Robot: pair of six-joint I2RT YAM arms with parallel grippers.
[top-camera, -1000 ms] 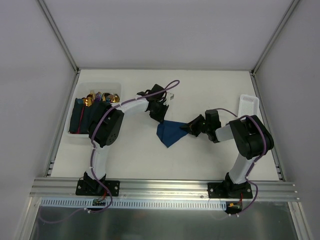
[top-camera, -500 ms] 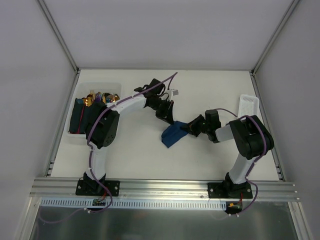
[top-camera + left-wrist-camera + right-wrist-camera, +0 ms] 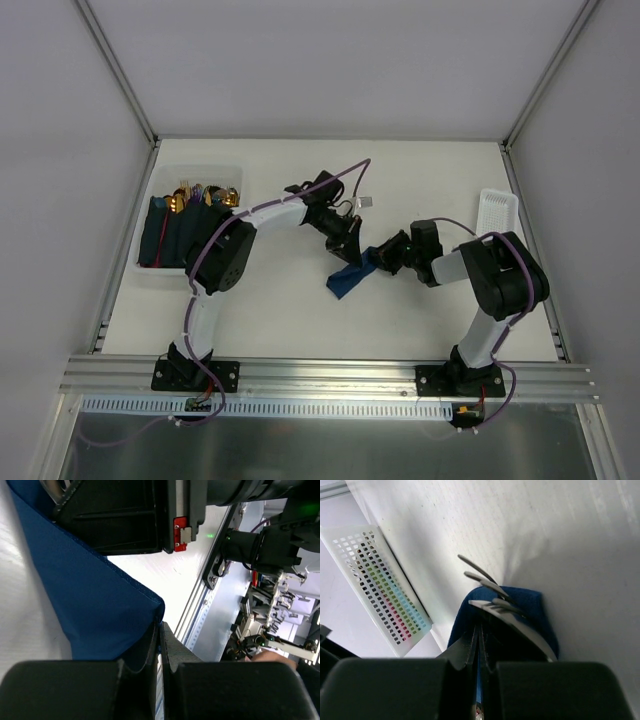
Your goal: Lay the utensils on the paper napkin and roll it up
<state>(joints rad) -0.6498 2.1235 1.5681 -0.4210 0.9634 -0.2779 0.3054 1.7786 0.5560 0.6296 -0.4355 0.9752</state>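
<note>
When I looked from overhead, the paper napkin [image 3: 347, 280] lay mid-table, half rolled, its long axis running near-left to far-right. My left gripper [image 3: 350, 247] was at its far side and my right gripper [image 3: 378, 260] at its right end, both equally close. The bin [image 3: 150, 275] at far left held finished rolls [image 3: 165, 232]. From my left wrist, my jaws pinched a napkin fold. From my right wrist, the utensils [image 3: 492, 600] poked their tines from the napkin, and those jaws were closed, probably on paper.
</note>
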